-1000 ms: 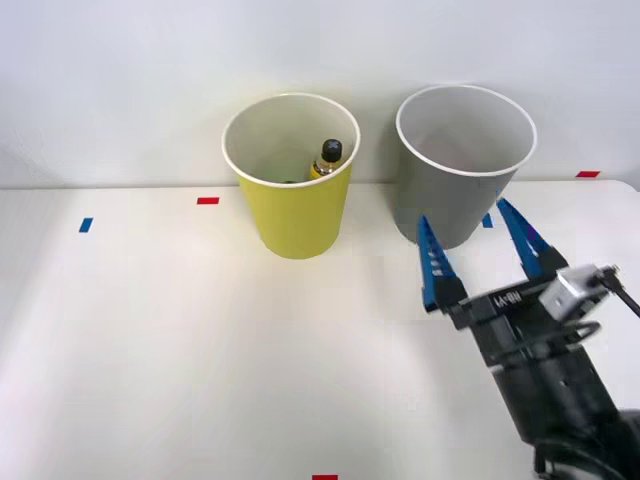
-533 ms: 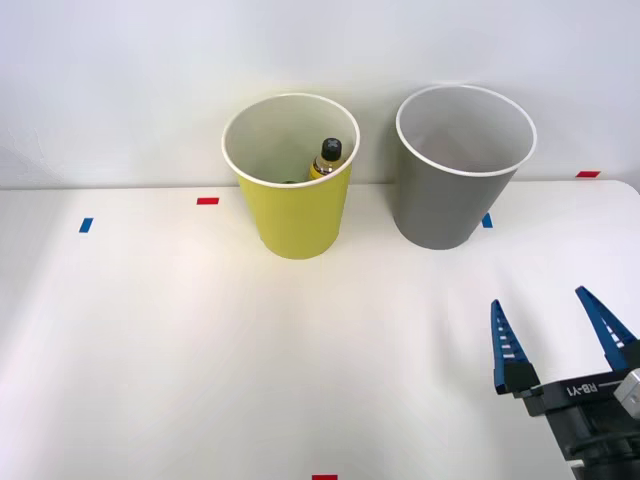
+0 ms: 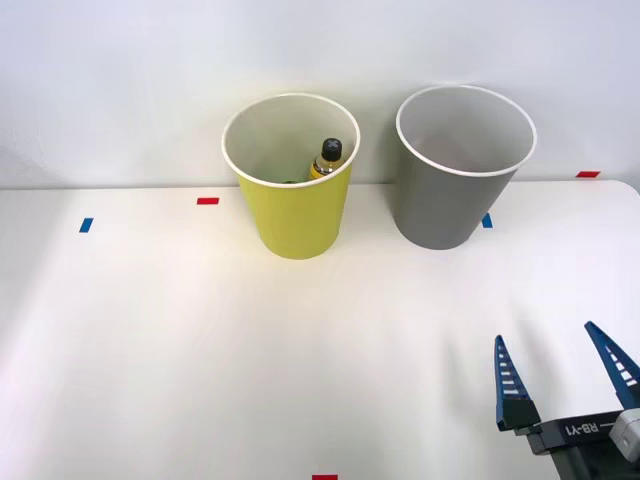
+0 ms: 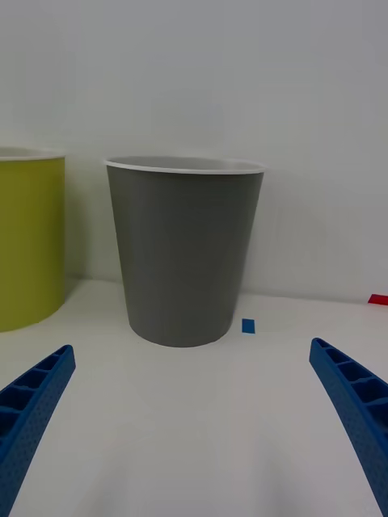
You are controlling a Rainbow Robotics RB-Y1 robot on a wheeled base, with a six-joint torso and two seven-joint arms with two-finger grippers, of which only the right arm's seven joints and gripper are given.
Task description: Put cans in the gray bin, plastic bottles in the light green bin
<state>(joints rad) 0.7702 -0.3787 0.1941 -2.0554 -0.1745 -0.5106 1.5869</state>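
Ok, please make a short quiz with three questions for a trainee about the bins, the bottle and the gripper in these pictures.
1. True or false: the right gripper holds a bottle.
2. Which bin contains the black-capped bottle? A) the gray bin B) the light green bin
3. Fill in: the small blue marker lies on the table beside the ____ bin.

Key: 1 false, its fingers are open and empty; 2 B; 3 gray.
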